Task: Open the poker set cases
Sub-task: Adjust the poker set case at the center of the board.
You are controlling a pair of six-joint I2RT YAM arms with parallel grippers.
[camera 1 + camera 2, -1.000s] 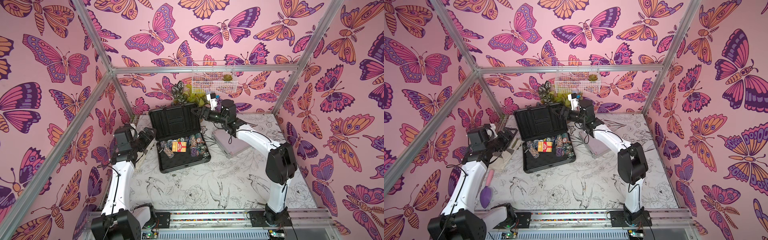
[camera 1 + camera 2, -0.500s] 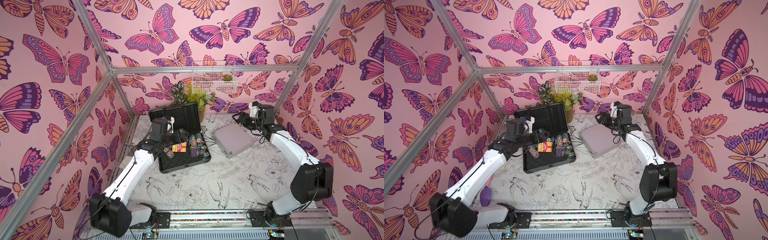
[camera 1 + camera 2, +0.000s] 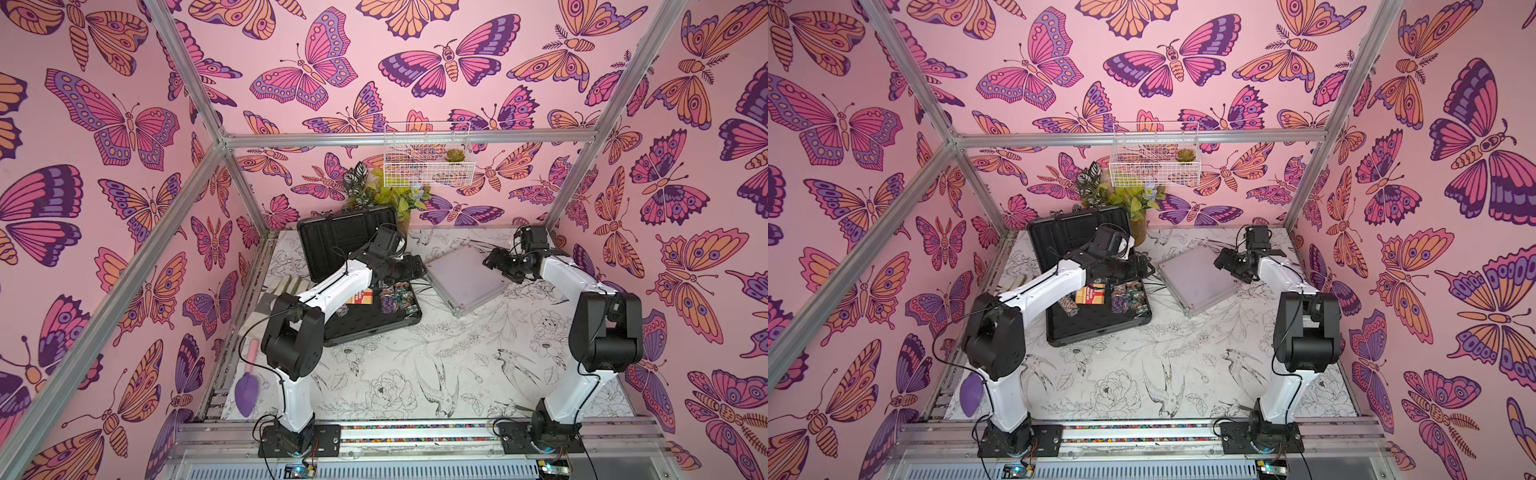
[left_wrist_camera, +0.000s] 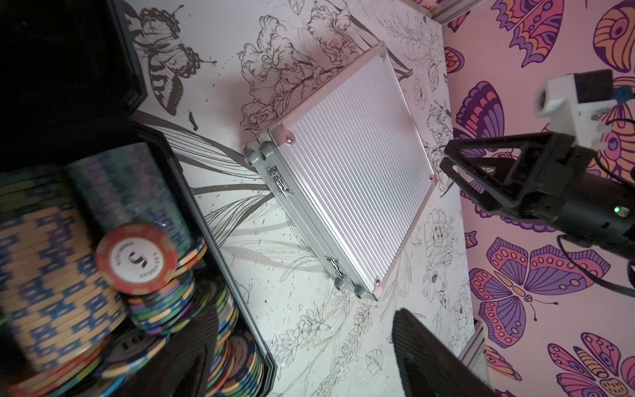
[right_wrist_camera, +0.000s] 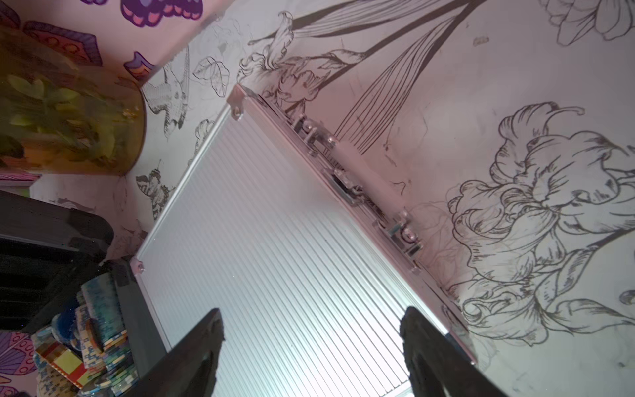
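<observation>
Poker set cases under two empty claws: the right gripper (image 5: 309, 354), jaws spread wide, is held above the ribbed lid of the smaller aluminium case (image 3: 465, 279), which lies shut and flat on the table (image 3: 415, 374) beneath it, with its latches (image 5: 403, 233) along the edge beside this gripper. The left gripper (image 3: 417, 269), likewise parted with nothing between its jaws, is poised over the larger dark case (image 3: 374, 330). That case's lid is raised just beside the gripper, its tray below is filled with poker chips (image 4: 137, 257) and a red-and-yellow card box (image 3: 360, 296), and the aluminium case lies just ahead.
</observation>
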